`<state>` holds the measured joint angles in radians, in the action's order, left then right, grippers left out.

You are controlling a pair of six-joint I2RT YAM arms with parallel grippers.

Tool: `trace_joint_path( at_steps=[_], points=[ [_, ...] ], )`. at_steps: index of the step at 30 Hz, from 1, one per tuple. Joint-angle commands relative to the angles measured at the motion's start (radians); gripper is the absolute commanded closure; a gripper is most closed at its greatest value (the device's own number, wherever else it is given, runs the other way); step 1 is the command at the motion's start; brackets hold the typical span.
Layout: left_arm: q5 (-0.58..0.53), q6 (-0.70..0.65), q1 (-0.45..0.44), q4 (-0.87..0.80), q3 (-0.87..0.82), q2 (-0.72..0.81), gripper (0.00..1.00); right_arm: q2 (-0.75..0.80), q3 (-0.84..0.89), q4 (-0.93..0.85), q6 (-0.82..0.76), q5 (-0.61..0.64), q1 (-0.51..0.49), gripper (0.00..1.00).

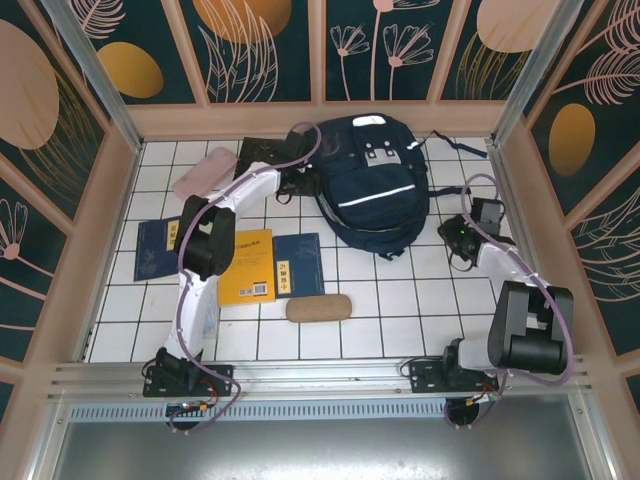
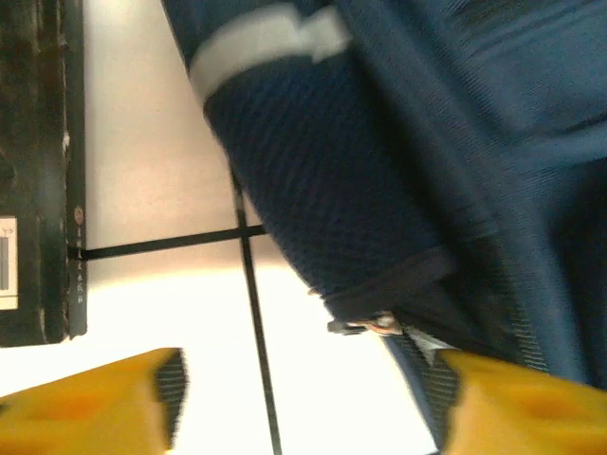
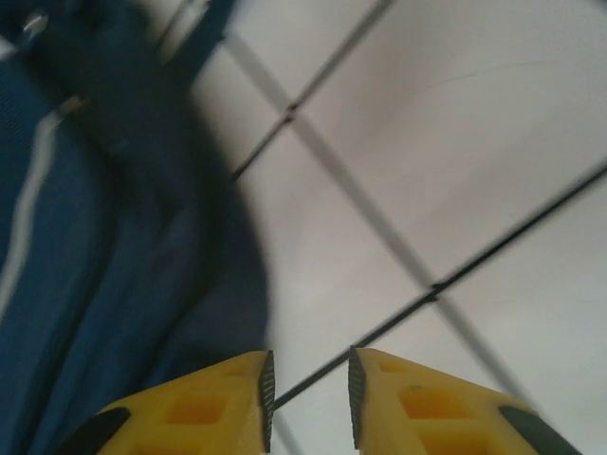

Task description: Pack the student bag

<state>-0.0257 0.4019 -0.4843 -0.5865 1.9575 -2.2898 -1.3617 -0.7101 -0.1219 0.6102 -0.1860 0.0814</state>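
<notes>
The student bag [image 1: 375, 185] is lying front up at the back middle of the tiled table [image 1: 400, 300]. The left gripper [image 2: 303, 408] is hovering at the bag's left side with its 2 fingers spread wide over the tile, clamping nothing. The right gripper [image 3: 308, 389] is sitting just off the bag's right edge, its fingers a narrow gap apart and also empty.

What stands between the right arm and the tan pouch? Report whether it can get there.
Probably yes. Only bare tile lies between the right end effector, beside the student bag, and the tan pouch.
</notes>
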Motion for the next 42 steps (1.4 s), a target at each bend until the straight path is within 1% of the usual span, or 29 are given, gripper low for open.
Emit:
trace_joint_path(
  at_steps=[1, 4, 7, 9, 11, 12, 15, 20, 22, 24, 25, 27, 31, 33, 35, 36, 37, 40, 42],
  points=[
    [0.004, -0.009, -0.003, 0.021, 0.013, 0.108, 0.17, 0.025, -0.064, 0.044, 0.008, 0.010, -0.120, 0.67],
    [-0.019, -0.015, -0.002, 0.006, 0.015, 0.138, 0.17, 0.001, -0.100, 0.071, 0.042, 0.025, -0.229, 0.66],
    [-0.006, -0.022, -0.003, 0.005, 0.013, 0.150, 0.17, -0.056, -0.132, 0.118, 0.068, 0.010, -0.331, 0.65],
    [0.003, -0.023, -0.004, 0.009, 0.008, 0.151, 0.16, -0.119, -0.157, 0.134, 0.078, -0.011, -0.377, 0.65],
    [0.016, -0.021, -0.003, 0.011, 0.003, 0.151, 0.17, -0.189, -0.167, 0.151, 0.096, -0.028, -0.400, 0.65],
    [0.023, -0.022, -0.003, 0.011, 0.001, 0.154, 0.18, -0.210, -0.166, 0.157, 0.101, -0.028, -0.400, 0.65],
    [0.038, -0.028, -0.004, 0.019, -0.016, 0.169, 0.20, -0.254, -0.152, 0.137, 0.096, 0.023, -0.380, 0.65],
    [0.095, -0.044, -0.014, 0.053, -0.070, 0.204, 0.26, -0.285, -0.103, 0.120, 0.048, 0.025, -0.272, 0.65],
    [0.111, -0.064, -0.034, 0.060, -0.076, 0.205, 0.28, -0.276, -0.088, 0.120, 0.019, 0.011, -0.222, 0.64],
    [0.114, -0.087, -0.058, 0.055, -0.066, 0.195, 0.28, -0.258, -0.088, 0.119, -0.005, -0.016, -0.194, 0.64],
    [0.105, -0.095, -0.070, 0.046, -0.051, 0.187, 0.28, -0.243, -0.093, 0.115, -0.023, -0.024, -0.188, 0.63],
    [0.108, -0.106, -0.083, 0.024, -0.030, 0.171, 0.28, -0.218, -0.111, 0.097, -0.043, -0.019, -0.188, 0.59],
    [0.112, -0.105, -0.092, 0.021, -0.017, 0.154, 0.29, -0.184, -0.137, 0.077, -0.062, -0.035, -0.190, 0.56],
    [0.103, -0.103, -0.095, 0.019, -0.011, 0.146, 0.29, -0.170, -0.134, 0.077, -0.064, -0.034, -0.190, 0.53],
    [0.080, -0.094, -0.095, 0.018, -0.007, 0.140, 0.30, -0.162, -0.140, 0.064, -0.078, 0.001, -0.188, 0.53],
    [0.065, -0.085, -0.096, 0.019, -0.008, 0.133, 0.33, -0.161, -0.145, 0.048, -0.085, 0.038, -0.185, 0.50],
    [0.048, -0.076, -0.094, 0.021, -0.004, 0.121, 0.35, -0.166, -0.151, 0.035, -0.093, 0.072, -0.178, 0.49],
    [-0.026, -0.012, -0.093, -0.010, 0.066, 0.048, 0.46, -0.225, -0.190, 0.023, -0.152, 0.086, -0.150, 0.51],
    [-0.048, 0.034, -0.086, -0.037, 0.130, -0.023, 0.48, -0.279, -0.227, 0.004, -0.195, 0.125, -0.149, 0.52]
  ],
)
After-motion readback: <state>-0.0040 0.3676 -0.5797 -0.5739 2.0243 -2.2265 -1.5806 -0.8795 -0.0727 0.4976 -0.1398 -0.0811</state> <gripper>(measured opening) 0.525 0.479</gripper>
